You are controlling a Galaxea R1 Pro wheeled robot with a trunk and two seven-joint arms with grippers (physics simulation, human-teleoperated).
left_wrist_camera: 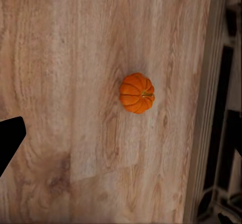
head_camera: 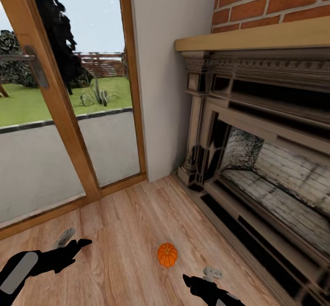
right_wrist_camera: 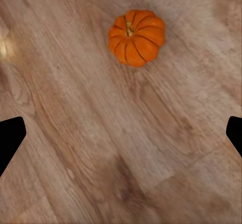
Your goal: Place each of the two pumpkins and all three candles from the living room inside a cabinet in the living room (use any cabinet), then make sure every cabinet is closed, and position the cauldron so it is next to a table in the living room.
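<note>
A pumpkin [head_camera: 167,254] is sitting on the wood floor [head_camera: 123,223], between the two arms and a little nearer the right gripper [head_camera: 195,282], with the fireplace [head_camera: 256,159] just off to its right and a glass door [head_camera: 59,113] ahead on the left. In the right wrist view the pumpkin [right_wrist_camera: 136,37] is lying ahead of the fingers, which are showing at both edges of the frame and are spread wide with nothing between them. The left gripper [head_camera: 80,244] is hovering well apart from the pumpkin [left_wrist_camera: 136,92]; whether it is spread or pressed together cannot be told from these pictures.

The risks are looking plain enough. The pumpkin is round and ribbed, so a finger touching it off-centre is likely to send it rolling, perhaps against the fireplace base where reaching would be awkward. A descent that is too steep is liable to drive the fingertips into the floor. Closing too high on the curve could squeeze it out of the grip.

No cabinet, drawer or other container is appearing here, so nothing is stowed yet as far as can be judged.
</note>
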